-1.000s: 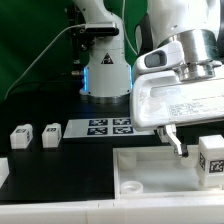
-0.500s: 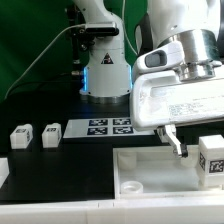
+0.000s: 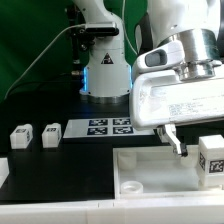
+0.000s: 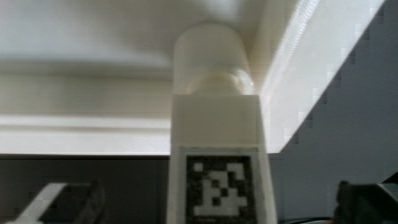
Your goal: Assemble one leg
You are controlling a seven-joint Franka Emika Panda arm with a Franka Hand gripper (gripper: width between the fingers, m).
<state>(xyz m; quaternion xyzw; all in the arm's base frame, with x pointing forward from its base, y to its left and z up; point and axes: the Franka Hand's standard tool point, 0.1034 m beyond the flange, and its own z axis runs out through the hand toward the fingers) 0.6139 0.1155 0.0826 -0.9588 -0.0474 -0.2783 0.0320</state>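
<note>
In the wrist view a leg (image 4: 219, 120), a white block with a black-and-white tag, sits midway between my gripper's (image 4: 217, 208) dark fingers (image 4: 50, 203). The fingers stand well apart and neither touches it. Its rounded end is at a corner of the large white tray-like piece (image 4: 107, 100). In the exterior view this leg (image 3: 211, 158) stands at the right edge, beside the one visible finger (image 3: 175, 141) of my gripper (image 3: 197, 150). Two more legs (image 3: 20, 137) (image 3: 50, 134) sit on the black table at the exterior view's left.
The large white tray-like piece (image 3: 150, 172) lies at the front right of the exterior view. The marker board (image 3: 110, 126) lies behind it, in front of the arm's base (image 3: 103, 75). A white part (image 3: 3, 173) shows at the left edge.
</note>
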